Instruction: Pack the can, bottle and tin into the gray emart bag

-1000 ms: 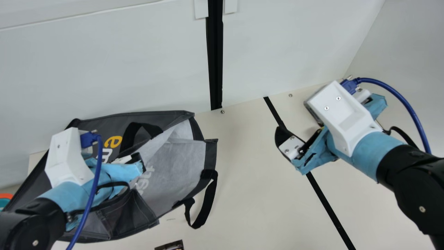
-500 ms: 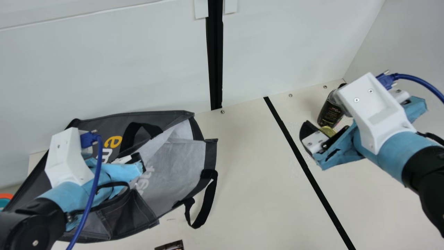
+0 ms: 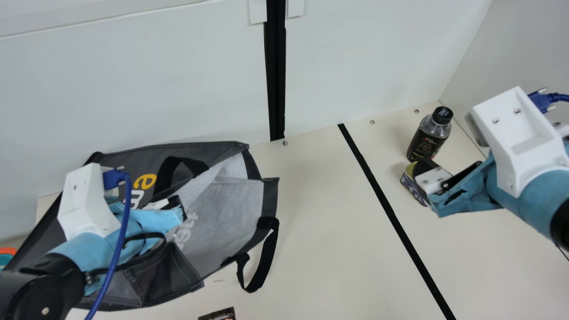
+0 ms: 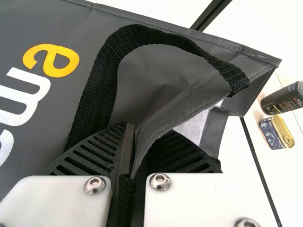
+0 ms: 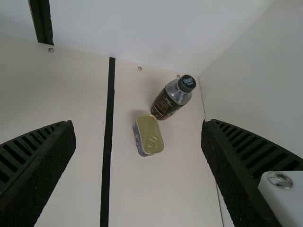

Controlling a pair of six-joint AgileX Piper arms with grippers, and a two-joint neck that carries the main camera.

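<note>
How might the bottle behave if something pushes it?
The bottle may tip if pushed near its cap, as it stands tall and narrow. Once down, its round body would probably roll. Its shiny, smooth shoulder suggests a slightly slippery surface.

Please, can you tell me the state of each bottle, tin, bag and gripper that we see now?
Bottle: upright, cap on.
Tin: closed, lid up, on the table.
Gray emart bag: mouth open.
Left gripper: jaws closed on the bag's edge.
Right gripper: jaws open, empty.
</note>
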